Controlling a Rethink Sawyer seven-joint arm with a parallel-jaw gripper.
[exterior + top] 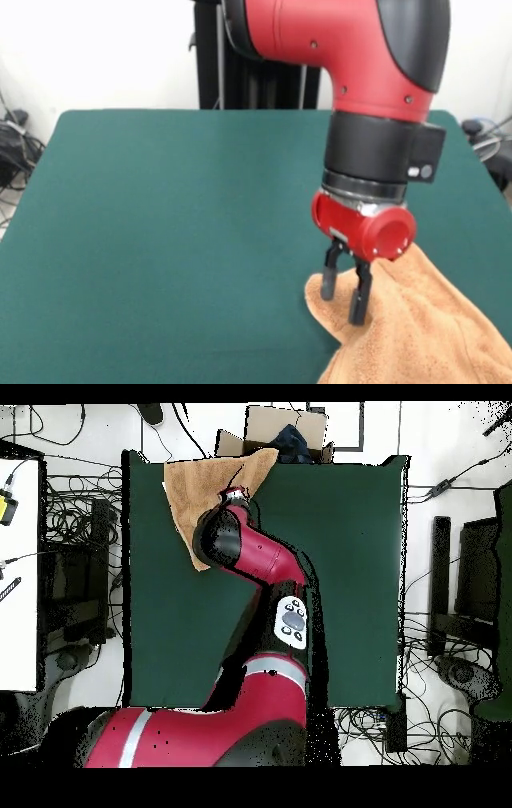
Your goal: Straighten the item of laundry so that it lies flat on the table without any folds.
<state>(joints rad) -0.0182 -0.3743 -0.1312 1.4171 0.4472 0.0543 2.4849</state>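
Observation:
The item of laundry, an orange-tan terry towel, lies bunched at the near right corner of the green table, running past the picture's bottom and right edges. In the overhead view the towel forms a rough triangle at the table's top left corner. My gripper is above the towel's left edge. Its two black fingers stand apart, open, with a rounded lobe of cloth under them. From overhead the red arm hides the gripper and part of the towel.
A cardboard box sits just beyond the table's top edge in the overhead view. Cables and dark equipment line both sides of the table. A white desk stands at the far left.

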